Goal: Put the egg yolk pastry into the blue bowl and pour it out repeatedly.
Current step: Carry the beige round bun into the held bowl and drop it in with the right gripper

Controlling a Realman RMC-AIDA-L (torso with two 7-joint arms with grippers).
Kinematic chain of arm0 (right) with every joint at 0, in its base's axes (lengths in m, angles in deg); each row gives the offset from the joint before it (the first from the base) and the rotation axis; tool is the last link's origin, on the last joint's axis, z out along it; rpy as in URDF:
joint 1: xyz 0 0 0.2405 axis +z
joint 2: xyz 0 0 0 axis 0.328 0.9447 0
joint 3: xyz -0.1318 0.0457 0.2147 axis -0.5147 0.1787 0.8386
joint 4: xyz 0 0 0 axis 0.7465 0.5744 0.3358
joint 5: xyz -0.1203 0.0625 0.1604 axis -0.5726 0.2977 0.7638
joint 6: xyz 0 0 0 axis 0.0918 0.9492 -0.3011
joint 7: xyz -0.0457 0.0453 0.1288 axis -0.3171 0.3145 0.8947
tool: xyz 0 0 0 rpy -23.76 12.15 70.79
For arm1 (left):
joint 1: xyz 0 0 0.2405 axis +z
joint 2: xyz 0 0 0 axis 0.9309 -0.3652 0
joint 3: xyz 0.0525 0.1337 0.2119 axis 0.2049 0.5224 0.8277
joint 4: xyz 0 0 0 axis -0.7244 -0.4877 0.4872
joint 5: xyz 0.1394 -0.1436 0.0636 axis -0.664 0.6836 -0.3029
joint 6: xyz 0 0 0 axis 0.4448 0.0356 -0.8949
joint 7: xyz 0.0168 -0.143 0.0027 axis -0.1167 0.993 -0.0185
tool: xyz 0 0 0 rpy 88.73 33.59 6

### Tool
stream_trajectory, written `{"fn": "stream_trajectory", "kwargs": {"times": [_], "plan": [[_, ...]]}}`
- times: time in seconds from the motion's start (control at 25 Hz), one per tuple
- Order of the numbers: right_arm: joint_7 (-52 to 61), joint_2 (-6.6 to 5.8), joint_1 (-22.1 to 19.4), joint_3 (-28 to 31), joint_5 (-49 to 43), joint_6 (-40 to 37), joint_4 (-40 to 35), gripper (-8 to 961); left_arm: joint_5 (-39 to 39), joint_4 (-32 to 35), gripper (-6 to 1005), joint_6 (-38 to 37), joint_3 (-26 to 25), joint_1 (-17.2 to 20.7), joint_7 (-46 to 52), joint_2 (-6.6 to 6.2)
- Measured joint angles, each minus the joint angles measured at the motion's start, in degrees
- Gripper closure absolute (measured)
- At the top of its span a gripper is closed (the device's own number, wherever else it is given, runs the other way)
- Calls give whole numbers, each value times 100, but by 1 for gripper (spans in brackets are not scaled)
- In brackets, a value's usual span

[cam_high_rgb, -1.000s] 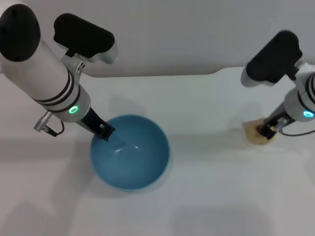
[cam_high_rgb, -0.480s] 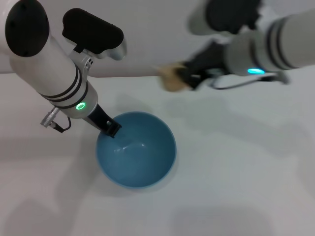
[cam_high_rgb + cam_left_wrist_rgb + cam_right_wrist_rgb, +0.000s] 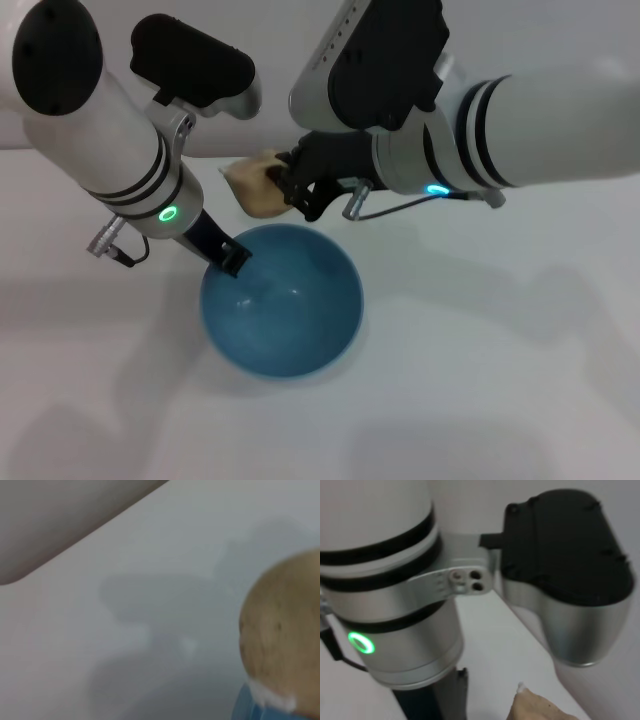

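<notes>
- The right end effector [image 3: 283, 188] now hangs just beyond the far rim of the blue bowl [image 3: 281, 300], clamped on the egg yolk pastry [image 3: 255, 184]. A second ago it was well away from the bowl, out at the right side of the desk [image 3: 500, 350], gripping the pastry where it lay.
- The pastry has therefore left the desk and travelled across to the bowl. It is held in the air, above and just outside the far rim, not yet over the middle of the bowl.
- In the left wrist view the pastry [image 3: 282, 640] fills the right side of the picture as a tan, speckled ball, with a sliver of blue rim [image 3: 250, 707] just beneath it, so it sits close to the bowl's edge.
- The left end effector [image 3: 228, 258] is at the bowl's left rim, its dark tip touching the edge there. I cannot tell whether it is pinching the rim or only resting against it.
- The bowl has stayed on the desk and is empty inside; it sits slightly nearer the middle than before.
- My reading: the carrying step is nearly done. What remains is a short move inward over the bowl's hollow and a release; letting go here risks the pastry striking the rim and rolling away.
</notes>
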Motion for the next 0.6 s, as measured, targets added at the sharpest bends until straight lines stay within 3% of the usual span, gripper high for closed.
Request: {"fn": "stream_trajectory", "kwargs": {"times": [0.32, 0.6], "plan": [[175, 16, -295, -458, -141, 275, -308, 937, -27, 205, 1000, -64, -66, 63, 0, -29], [303, 34, -327, -642, -299, 257, -274, 818, -46, 284, 1000, -85, -62, 32, 0, -29]]}}
